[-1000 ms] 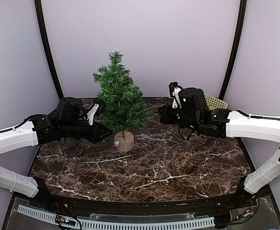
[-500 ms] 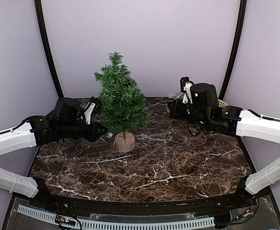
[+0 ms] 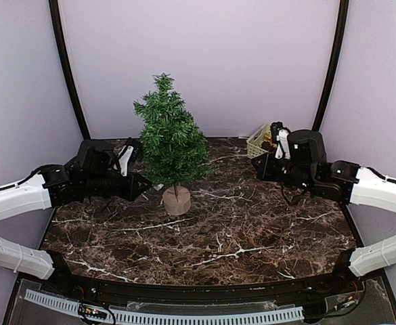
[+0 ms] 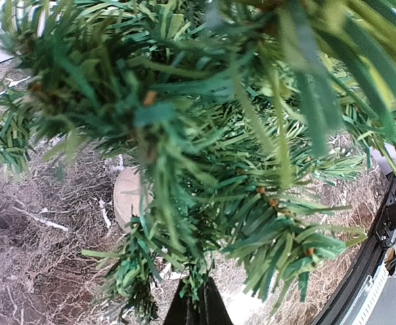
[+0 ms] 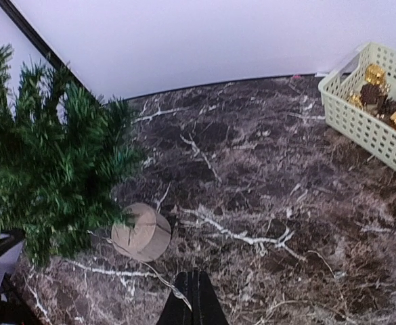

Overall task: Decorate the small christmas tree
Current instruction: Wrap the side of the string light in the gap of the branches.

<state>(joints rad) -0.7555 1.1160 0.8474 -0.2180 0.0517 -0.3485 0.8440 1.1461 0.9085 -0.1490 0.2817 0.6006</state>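
Because the tree [image 3: 171,143] stood on only a thin trunk and a small round stump [image 3: 177,201], it looked light and easy to tip, so the trunk or stump seemed the safest place to steady it. Its bristly branches would probably bend and spring back, and the needles give little to hold. It stood upright on the surface [image 3: 238,233], left of centre and toward the back. The left end effector [image 4: 198,302] was clenched, its tips pushed in among the lowest branches on the tree's left side; whether a sprig was pinched between them could not be told. The right end effector [image 5: 192,292] was also clenched, with a thin string or wire seen in its tips, and hung well apart from the tree on the right, near a pale basket [image 5: 377,132] in the far right corner that held gold and brown ornaments [image 5: 387,101]. The surface was dark marble-patterned with white veins, looked smooth, and might let the stump slide under a sideways push. Plain lilac walls closed the space in, with black posts [image 3: 68,74] curving up at both back corners.
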